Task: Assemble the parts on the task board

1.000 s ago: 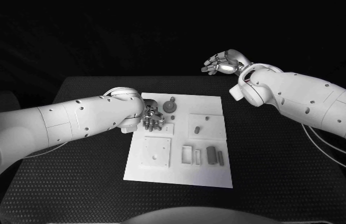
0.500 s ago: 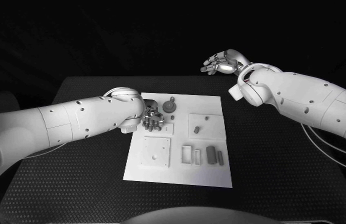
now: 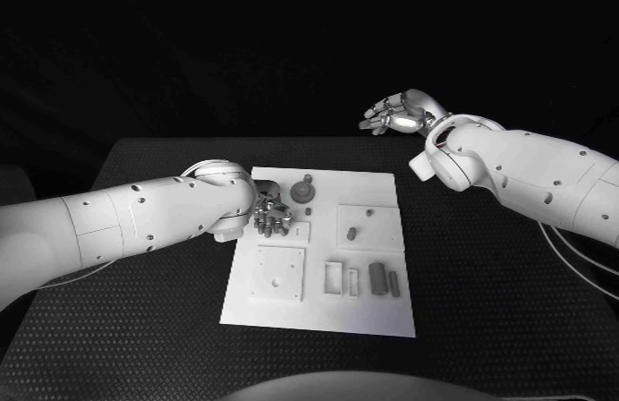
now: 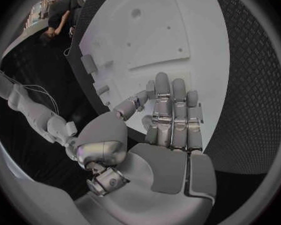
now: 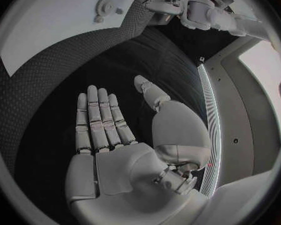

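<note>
The white task board (image 3: pixel 323 307) lies in the middle of the black table. On it a grey round toothed part (image 3: pixel 304 189) stands near the far edge, a small grey peg (image 3: pixel 352 233) sits in a square plate, and grey bars (image 3: pixel 378 277) lie by some slots. My left hand (image 3: pixel 271 215) hovers low over the board's far left area, fingers partly curled and pointing down at the board (image 4: pixel 159 30), holding nothing (image 4: pixel 172 120). My right hand (image 3: pixel 402 113) is raised beyond the board's far right corner, palm flat and empty (image 5: pixel 115 135).
A square raised plate (image 3: pixel 282 273) sits on the board's near left. Bare black mat (image 3: pixel 503 285) flanks the board on both sides. From the right wrist view the board (image 5: pixel 47 20) and toothed part (image 5: pixel 105 6) lie far off.
My left forearm has turned and shifted slightly, while its hand stays over the same spot on the board. The right hand has not moved.
</note>
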You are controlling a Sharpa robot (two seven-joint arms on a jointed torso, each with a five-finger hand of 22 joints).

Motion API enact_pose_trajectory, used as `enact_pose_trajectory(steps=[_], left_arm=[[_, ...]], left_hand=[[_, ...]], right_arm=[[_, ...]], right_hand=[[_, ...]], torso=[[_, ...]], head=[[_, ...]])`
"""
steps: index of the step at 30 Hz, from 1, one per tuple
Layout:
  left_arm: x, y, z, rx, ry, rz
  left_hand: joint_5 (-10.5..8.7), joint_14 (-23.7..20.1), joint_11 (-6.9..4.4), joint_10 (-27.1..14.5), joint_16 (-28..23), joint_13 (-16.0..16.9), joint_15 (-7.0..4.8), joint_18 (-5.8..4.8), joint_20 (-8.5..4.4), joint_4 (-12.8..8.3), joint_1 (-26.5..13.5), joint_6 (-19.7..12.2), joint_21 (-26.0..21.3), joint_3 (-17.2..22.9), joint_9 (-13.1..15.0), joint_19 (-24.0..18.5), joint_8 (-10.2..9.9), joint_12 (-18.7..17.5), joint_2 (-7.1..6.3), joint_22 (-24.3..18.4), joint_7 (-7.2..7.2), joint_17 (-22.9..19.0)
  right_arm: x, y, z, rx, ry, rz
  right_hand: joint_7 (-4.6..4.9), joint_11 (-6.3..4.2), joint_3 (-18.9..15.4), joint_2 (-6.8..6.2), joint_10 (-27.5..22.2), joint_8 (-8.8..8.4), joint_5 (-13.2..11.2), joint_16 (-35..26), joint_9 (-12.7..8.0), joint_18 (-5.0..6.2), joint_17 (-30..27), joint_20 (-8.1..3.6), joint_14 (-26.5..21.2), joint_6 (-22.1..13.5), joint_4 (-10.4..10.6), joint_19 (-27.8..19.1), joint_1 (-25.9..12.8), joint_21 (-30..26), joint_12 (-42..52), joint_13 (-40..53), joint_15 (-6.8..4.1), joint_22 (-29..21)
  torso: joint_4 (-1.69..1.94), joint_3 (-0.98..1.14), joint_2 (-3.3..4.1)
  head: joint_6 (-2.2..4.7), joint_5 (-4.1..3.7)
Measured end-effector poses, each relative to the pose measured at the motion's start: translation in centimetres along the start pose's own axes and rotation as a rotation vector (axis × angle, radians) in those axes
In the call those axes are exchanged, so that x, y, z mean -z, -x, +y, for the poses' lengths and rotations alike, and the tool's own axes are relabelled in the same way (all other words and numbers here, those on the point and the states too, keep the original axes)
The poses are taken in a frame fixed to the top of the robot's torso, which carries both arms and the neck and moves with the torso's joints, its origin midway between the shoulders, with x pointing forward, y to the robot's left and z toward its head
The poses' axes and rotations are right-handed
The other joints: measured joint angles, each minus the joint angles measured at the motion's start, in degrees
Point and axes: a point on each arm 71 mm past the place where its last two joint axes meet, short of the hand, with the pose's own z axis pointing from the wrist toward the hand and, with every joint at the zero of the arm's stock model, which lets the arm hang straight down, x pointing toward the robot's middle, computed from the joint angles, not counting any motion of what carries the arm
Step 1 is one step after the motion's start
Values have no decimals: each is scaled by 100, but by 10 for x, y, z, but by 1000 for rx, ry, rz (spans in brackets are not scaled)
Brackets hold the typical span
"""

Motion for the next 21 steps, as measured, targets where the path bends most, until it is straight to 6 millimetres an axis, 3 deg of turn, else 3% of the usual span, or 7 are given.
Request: enact_pose_trajectory(steps=[14,20,21], left_arm=[[8,-10,9,48,-22,-25],[9,-12,9,70,-27,-51],[9,-12,10,73,-27,-57]], left_hand=[[-23,0,10,10,0,-1,0,-7,24,11,15,16,-22,-5,12,-16,15,0,15,9,-16,-14],[-89,0,-6,-7,0,-1,0,-7,24,41,15,29,-22,23,23,-16,15,0,15,9,-28,-25],[-218,0,-12,-14,0,-5,0,-8,24,48,15,29,-22,31,23,-16,2,0,16,9,-29,-32]], right_arm=[[1,3,-2,-4,-6,-5],[1,3,-3,-7,-8,-6],[1,3,-3,-7,-8,-6]], right_hand=[[0,21,-1,61,21,0,92,-22,-24,1,-22,21,1,0,1,-21,-61,-23,0,-51,-1,24],[0,21,-1,84,21,0,114,-22,-30,1,-22,21,2,0,1,-21,-85,-23,0,-59,-2,32],[0,21,-1,83,21,0,114,-22,-30,1,-22,21,2,0,1,-21,-86,-23,0,-62,-2,32]], torso=[[9,-3,-2],[11,-2,-2],[10,-2,-2]], head=[[7,4],[4,2],[3,2]])
